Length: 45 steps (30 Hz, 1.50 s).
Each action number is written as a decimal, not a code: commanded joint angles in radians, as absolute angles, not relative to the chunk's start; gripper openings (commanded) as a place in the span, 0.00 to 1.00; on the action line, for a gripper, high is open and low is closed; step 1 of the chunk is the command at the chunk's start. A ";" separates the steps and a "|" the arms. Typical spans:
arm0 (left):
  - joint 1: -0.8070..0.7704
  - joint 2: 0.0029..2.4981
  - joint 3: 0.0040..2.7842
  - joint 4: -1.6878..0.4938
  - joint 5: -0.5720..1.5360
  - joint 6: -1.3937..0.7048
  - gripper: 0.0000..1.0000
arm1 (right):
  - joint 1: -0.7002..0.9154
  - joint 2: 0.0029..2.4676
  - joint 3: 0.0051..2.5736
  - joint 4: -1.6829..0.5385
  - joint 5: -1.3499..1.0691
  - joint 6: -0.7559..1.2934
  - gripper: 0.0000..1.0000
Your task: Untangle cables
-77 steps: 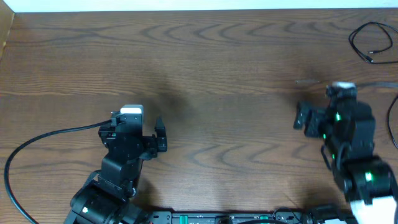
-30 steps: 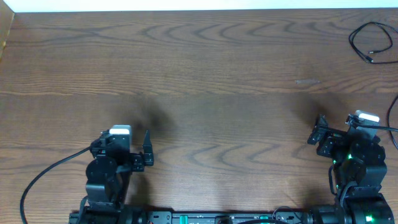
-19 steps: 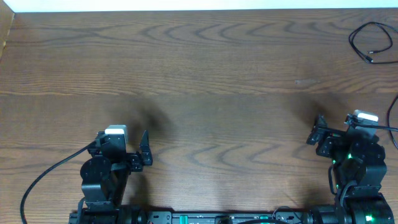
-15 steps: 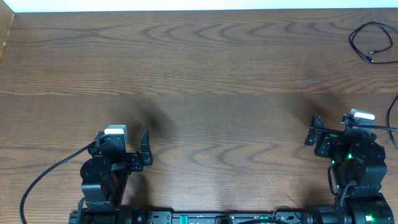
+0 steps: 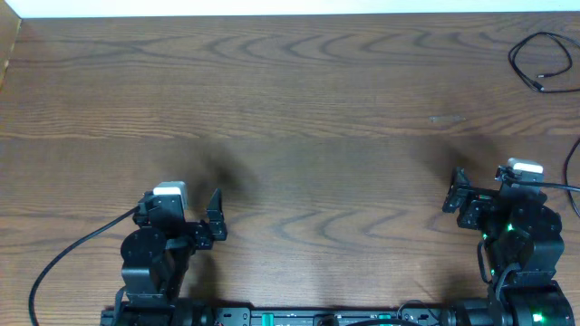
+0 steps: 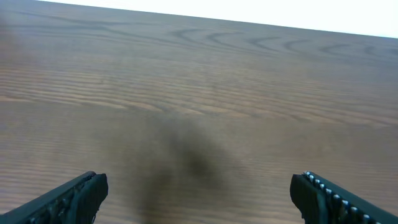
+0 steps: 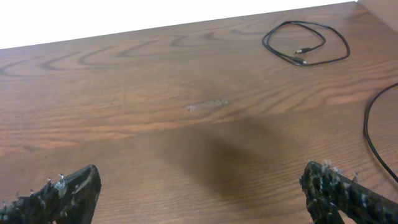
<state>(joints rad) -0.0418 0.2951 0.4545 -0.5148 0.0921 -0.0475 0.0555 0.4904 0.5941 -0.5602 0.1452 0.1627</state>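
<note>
We see both arms folded low at the near tabletop (image 5: 299, 109) edge, left claw (image 6: 199, 193) and right claw (image 7: 199, 186) released wide, black cable (image 7: 296, 60) far right.

No text, label, brand, number or sign can be read in any view.

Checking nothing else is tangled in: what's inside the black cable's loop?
Only bare table and plug ends of the black cable. Nothing else shows there; nothing covers that spot.
</note>
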 commanded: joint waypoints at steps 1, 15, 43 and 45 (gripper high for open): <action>-0.046 0.287 0.453 -0.507 0.053 -0.025 0.98 | 0.050 0.493 0.592 -0.560 0.136 0.144 0.99; -0.078 0.287 0.453 -0.503 0.093 0.055 0.98 | 0.050 0.493 0.592 -0.563 0.144 0.145 0.99; -0.078 0.287 0.453 -0.836 0.097 0.022 0.98 | 0.050 0.493 0.592 -0.701 0.095 0.144 0.99; -0.078 0.287 0.453 -0.859 0.097 0.022 0.98 | 0.050 0.493 0.592 -0.701 0.095 0.145 0.99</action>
